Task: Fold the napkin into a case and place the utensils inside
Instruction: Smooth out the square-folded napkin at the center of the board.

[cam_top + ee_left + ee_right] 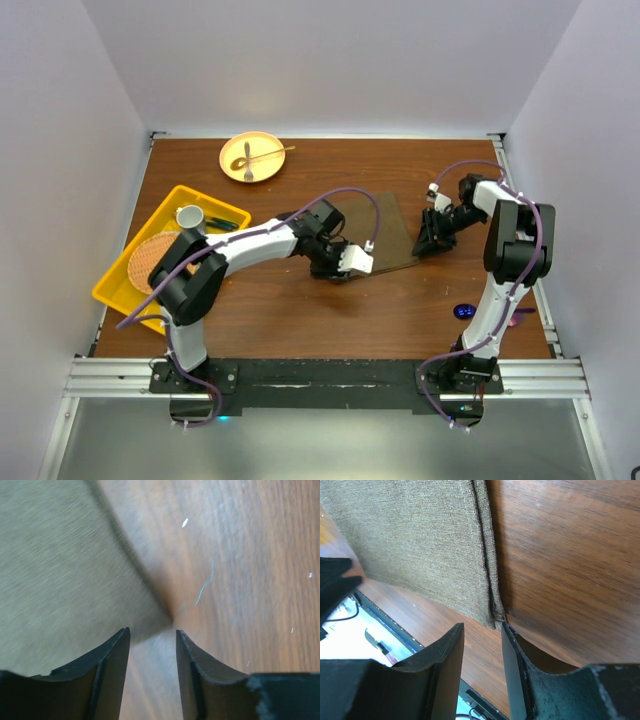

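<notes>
The olive-brown napkin (pixel 378 232) lies flat on the table as a rectangle, and its right edge is doubled (pixel 485 555). Whether it forms a case I cannot tell. My left gripper (pixel 338 268) is low at its near left corner; in the left wrist view the gripper (pixel 152 635) is open, with the cloth's corner (pixel 60 575) just ahead. My right gripper (pixel 428 240) sits at the near right corner, also open (pixel 481 627), with nothing between its fingers. Two utensils (pixel 258 155) rest on the yellow plate (pixel 236 170). A glossy blue spoon (pixel 465 311) lies beside the right arm.
A yellow tray (pixel 112 285) at the left edge holds a round woven mat (pixel 150 258), a white cup (pixel 190 216) and dark items. White walls close in the table on three sides. The left arm reaches across the table's middle.
</notes>
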You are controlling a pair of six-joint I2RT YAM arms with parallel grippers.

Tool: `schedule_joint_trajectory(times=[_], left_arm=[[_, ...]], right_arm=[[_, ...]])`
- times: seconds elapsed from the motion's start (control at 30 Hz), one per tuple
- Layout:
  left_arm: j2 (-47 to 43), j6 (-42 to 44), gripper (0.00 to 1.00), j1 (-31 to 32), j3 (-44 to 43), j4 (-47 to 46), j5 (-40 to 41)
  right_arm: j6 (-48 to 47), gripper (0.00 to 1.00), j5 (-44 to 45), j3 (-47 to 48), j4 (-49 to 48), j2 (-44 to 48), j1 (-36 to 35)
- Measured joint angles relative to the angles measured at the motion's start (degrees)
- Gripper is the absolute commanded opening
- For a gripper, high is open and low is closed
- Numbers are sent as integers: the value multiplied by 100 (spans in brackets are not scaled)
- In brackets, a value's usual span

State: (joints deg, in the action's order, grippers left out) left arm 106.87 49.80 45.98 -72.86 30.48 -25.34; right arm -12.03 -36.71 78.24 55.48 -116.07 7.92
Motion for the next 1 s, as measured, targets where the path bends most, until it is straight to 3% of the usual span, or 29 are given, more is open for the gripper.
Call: schedule_joint_trajectory(times=[0.1,0.27,0.6,1.0], left_arm=[[-275,142,30,-184,140,-13,-118],[-385,518,26,-284,223,-59,-356],[-308,1410,32,-273,247,7,-730],[52,1604,33,-240,212,50,-765]], right_arm=[[0,40,-4,0,0,0,2],[0,40,-9,0,4,0,2],[0,40,-17,0,15,0,26],[0,40,-28,-4,17,0,83]])
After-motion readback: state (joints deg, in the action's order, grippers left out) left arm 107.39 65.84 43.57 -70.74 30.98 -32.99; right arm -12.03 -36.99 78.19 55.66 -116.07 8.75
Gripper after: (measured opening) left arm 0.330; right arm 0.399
